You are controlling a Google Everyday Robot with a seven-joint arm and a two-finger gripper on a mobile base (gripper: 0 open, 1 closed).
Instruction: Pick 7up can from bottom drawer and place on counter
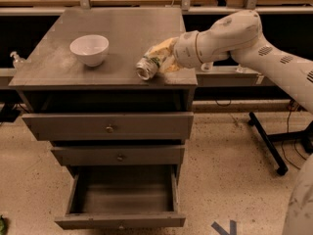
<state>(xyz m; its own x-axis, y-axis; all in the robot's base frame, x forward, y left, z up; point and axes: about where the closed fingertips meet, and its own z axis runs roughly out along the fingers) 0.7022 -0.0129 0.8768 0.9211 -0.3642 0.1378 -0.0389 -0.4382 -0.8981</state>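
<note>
Gripper (157, 61) is at the front right part of the grey bench (122, 28), at about 4 o'clock from the middle of the top. Its yellowish fingers are opening around the 7up can (146, 67). The can is tipped over on its side, with one round end facing the front edge at about 7 o'clock. It sits very low over the bench top, close to the front edge. I cannot tell if it touches the top or hangs just above it.

The big white arm (230, 33) comes in from 3 o'clock.

A white bowl (89, 49) stands upright on the bench, at 9 o'clock from the can and well apart from it.

Under the top are three grey drawers. The bottom drawer (120, 222) is pulled wide open and I can see right down into it. The top drawer (108, 126) sticks out a little more than the middle drawer (117, 155).

A small pump bottle (17, 60) stands just past the left side of the bench, at 9 o'clock from the bowl.
</note>
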